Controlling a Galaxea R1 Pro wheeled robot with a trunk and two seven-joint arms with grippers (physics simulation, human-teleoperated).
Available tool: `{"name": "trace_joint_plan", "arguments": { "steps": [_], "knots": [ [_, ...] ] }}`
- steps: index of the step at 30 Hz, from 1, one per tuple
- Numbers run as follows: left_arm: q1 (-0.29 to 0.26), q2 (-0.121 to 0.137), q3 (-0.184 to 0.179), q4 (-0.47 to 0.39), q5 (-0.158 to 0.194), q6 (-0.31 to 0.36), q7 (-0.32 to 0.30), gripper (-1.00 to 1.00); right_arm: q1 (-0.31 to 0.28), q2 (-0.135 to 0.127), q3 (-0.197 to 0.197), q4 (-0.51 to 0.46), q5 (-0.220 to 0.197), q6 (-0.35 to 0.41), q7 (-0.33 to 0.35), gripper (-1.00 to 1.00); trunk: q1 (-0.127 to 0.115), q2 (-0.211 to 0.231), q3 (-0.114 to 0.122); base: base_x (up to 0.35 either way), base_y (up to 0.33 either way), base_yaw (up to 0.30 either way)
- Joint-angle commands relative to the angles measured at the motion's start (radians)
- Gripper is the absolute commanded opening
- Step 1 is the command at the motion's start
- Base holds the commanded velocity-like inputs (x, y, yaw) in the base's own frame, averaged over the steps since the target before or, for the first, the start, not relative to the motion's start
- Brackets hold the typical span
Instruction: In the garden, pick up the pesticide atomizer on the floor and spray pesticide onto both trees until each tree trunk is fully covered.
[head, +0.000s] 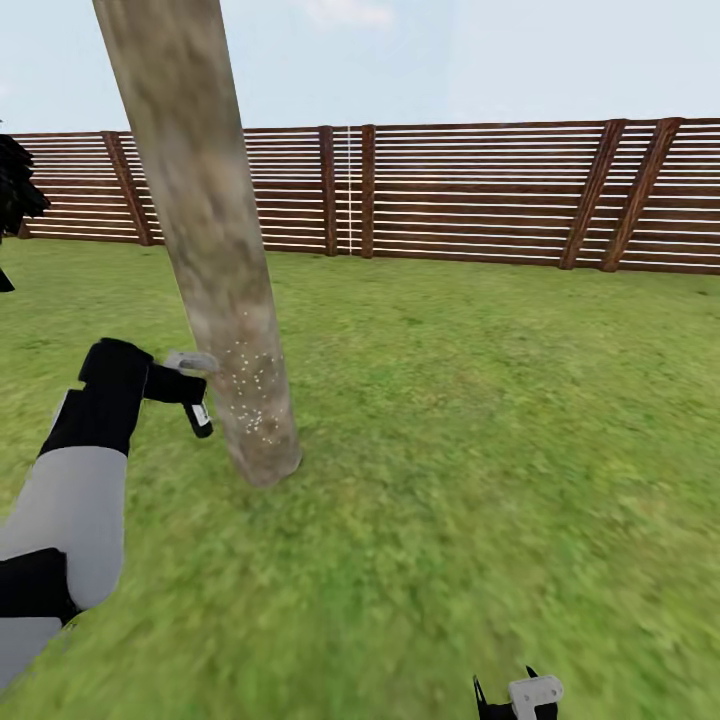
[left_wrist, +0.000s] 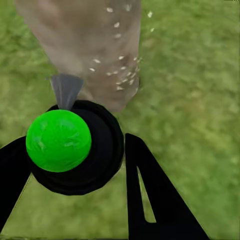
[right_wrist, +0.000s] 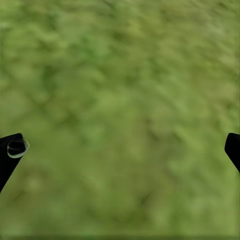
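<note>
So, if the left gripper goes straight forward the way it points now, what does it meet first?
Most likely the leaning tree trunk: the left gripper, holding the atomizer, points at its speckled lower part. The gap is hard to judge.

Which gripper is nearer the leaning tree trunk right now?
Left. The left gripper holds the pesticide atomizer right beside the tree trunk, nozzle toward the speckled bark. The right gripper hangs open low over the grass, well clear of the trunk.

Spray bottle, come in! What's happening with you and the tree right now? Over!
Left pincer shut on spray bottle, nozzle at leaning trunk. Pale specks low on trunk, upper bark bare. Right pincer open over grass. Nothing in the way.
</note>
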Motion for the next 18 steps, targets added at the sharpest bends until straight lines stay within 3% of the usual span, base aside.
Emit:
{"name": "trace_joint_plan", "arguments": {
  "steps": [1, 5, 7, 10, 14, 16, 18],
  "knots": [
    [0.000, 0.008, 0.000, 0.000, 0.008, 0.003, 0.000, -1.00, 0.000, 0.000, 0.000, 0.000, 0.000, 0.000, 0.000, 1.00, 0.000, 0.000, 0.000, 0.000, 0.000, 0.000],
    [0.002, 0.041, 0.000, 0.008, 0.008, 0.003, -0.008, -1.00, 0.000, 0.000, 0.000, 0.000, 0.000, 0.000, 0.000, 1.00, 0.000, 0.000, 0.000, 0.000, 0.000, 0.000],
    [0.008, 0.041, -0.001, 0.013, 0.008, 0.003, -0.009, -1.00, 0.000, 0.000, 0.000, 0.000, 0.000, 0.000, 0.000, 1.00, 0.000, 0.000, 0.000, 0.000, 0.000, 0.000],
    [0.020, 0.022, -0.009, 0.018, 0.009, 0.003, -0.009, -1.00, 0.000, 0.000, 0.000, 0.000, 0.000, 0.000, 0.000, 1.00, 0.000, 0.000, 0.000, 0.000, 0.000, 0.000],
    [0.023, -0.056, -0.010, 0.018, 0.008, 0.003, -0.010, -1.00, 0.000, 0.000, 0.000, 0.000, 0.000, 0.000, 0.000, 1.00, 0.000, 0.000, 0.000, 0.000, 0.000, 0.000],
    [0.023, -0.063, -0.013, 0.018, 0.007, 0.002, -0.010, -1.00, 0.000, 0.000, 0.000, 0.000, 0.000, 0.000, 0.000, 1.00, 0.000, 0.000, 0.000, 0.000, 0.000, 0.000],
    [0.023, -0.047, -0.008, 0.020, 0.005, 0.002, -0.010, -1.00, 0.000, 0.000, 0.000, 0.000, 0.000, 0.000, 0.000, 1.00, 0.000, 0.000, 0.000, 0.000, 0.000, 0.000]
  ]
}}
